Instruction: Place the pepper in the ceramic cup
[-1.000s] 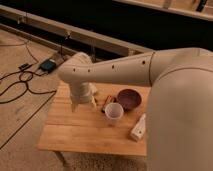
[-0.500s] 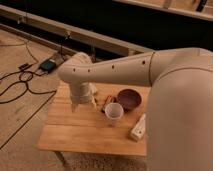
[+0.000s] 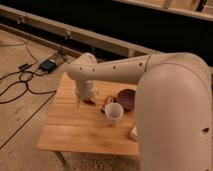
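Wooden table (image 3: pixel 70 131) — hand (image 3: pixel 84 101) hangs pointing down, near the ceramic cup (image 3: pixel 114 112).

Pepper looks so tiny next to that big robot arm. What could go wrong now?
The gripper hangs well above the small dark pepper, which could roll or slip away. The slim orange item lies close by and might get nudged instead. The ceramic cup stands beside the purple bowl, so a drop could land in the wrong one.

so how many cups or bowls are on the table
2: ceramic cup at centre, purple bowl just behind it. Arm may hide more; jaws left of the cup.
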Controlling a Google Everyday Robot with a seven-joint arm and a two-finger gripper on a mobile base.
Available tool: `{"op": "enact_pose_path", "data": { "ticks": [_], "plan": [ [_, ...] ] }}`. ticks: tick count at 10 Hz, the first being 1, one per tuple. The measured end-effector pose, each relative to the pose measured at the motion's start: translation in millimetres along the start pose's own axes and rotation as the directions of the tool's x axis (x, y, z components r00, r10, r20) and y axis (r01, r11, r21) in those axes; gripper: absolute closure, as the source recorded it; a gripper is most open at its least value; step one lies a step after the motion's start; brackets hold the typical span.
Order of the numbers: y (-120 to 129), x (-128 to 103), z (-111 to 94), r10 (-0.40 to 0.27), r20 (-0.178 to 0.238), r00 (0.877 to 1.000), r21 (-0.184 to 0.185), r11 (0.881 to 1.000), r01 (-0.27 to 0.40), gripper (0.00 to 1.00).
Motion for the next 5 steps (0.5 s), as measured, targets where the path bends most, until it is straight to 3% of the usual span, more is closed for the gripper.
{"op": "enact_pose_path", "data": {
  "ticks": [3,5],
  "plan": [
    [-18,-33,18,-0.084,0.041,0.996,-0.004,0.996,0.084,0.35],
    [-24,-46,29,-0.138,0.047,0.989,0.001,0.99,0.139,0.35]
  ]
}}
